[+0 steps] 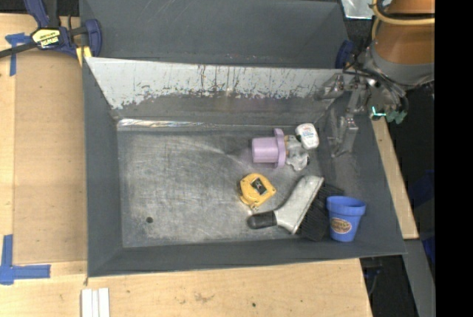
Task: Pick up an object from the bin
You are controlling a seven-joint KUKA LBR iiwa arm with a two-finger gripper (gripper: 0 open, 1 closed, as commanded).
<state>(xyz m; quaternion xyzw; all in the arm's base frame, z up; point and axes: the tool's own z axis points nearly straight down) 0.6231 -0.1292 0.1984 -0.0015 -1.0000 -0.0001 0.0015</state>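
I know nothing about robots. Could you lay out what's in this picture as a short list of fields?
bin: grey metal, things gathered in its right half
gripper: at the bin's right side, near the far wall
nearest things: small white item, purple cylinder
nearer the front: yellow tape measure, grey brush, blue cup

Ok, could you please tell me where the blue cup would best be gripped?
Probably by its rim, from straight above. The blue cup stands upright, mouth open, close to the bin's sloping wall, with a dark thing right beside it, so the claw pinching its thin wall looks easier than spanning it.
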